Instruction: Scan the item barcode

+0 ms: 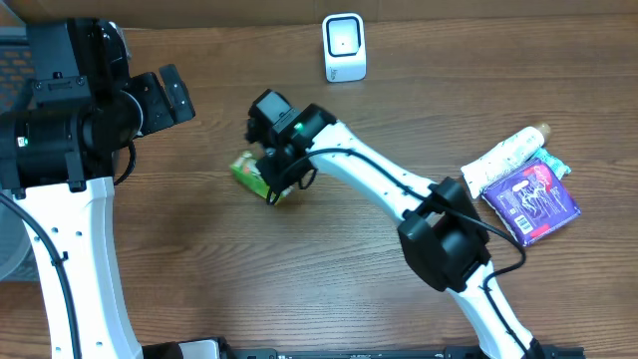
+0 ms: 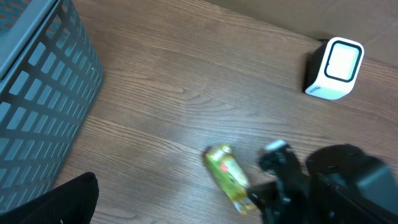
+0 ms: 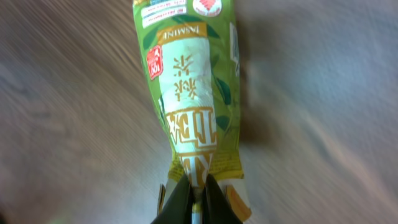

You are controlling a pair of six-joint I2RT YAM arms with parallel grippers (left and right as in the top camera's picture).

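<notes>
- Green pack (image 3: 193,106) was held above the wood table (image 1: 199,289), left of centre, below the white scanner (image 1: 344,47) and well apart from it.
- Label, right wrist view: "JASMINE" in caps on a cream panel, with large CJK chars beneath. A small red badge sat beside them, print too fine to read.
- A red logo and a white text strip at the pack's far end were cut off by the frame edge.
- Right gripper (image 3: 193,190) had its fingers pressed together on the pack's near crimped end, pinching it.
- Overhead view: the R arm covered approx. half the pack.
- Left gripper (image 1: 171,95) stood spread wide at far left, holding nothing. Left wrist view showed two dark fingers.
- Purple packet (image 1: 531,202), right side: white print illegible.
- Grey mesh basket (image 2: 37,106) was cropped at the left of the left wrist view.
</notes>
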